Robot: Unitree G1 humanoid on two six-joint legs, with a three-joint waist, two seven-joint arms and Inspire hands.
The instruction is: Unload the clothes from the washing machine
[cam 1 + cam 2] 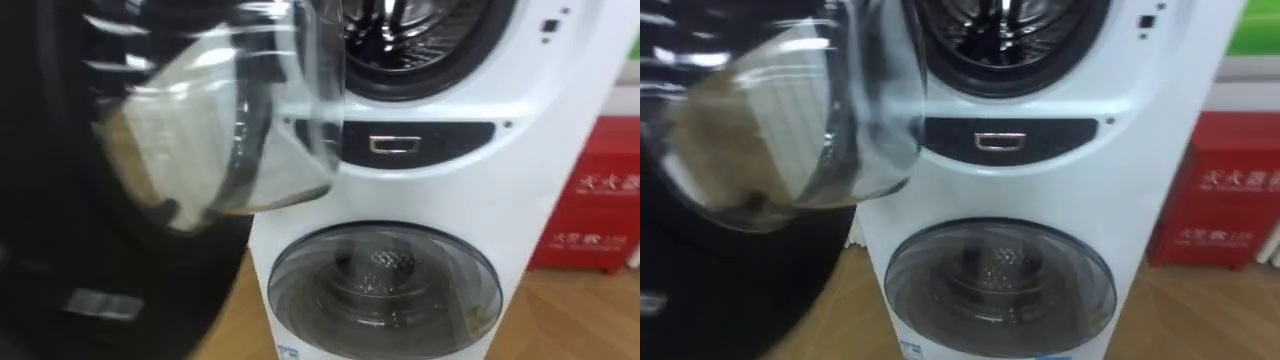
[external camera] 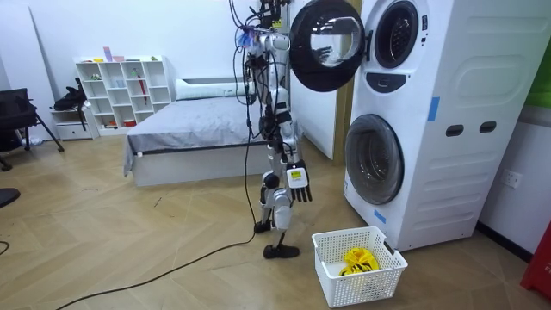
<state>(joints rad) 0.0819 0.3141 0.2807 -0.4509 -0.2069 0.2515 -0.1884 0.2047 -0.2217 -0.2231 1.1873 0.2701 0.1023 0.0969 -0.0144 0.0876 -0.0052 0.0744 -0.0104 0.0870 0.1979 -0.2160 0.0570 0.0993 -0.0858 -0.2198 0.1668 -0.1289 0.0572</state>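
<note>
- Bedroom floor: robot stands at washer (image 2: pixel 448 86), door (image 2: pixel 325 43) open.
- Right hand (image 2: pixel 298 185) hangs, fingers relaxed; left hand (image 2: pixel 281 41) at door, grasp unreadable.
- Cloth (image 2: pixel 357 258) lies in basket (image 2: pixel 362 289); I'd swing upper door shut next.

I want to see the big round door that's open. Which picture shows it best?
The room view: the whole open door is swung out from the upper washing machine. In both eye views it is close up, cut off at the picture's edge.
</note>
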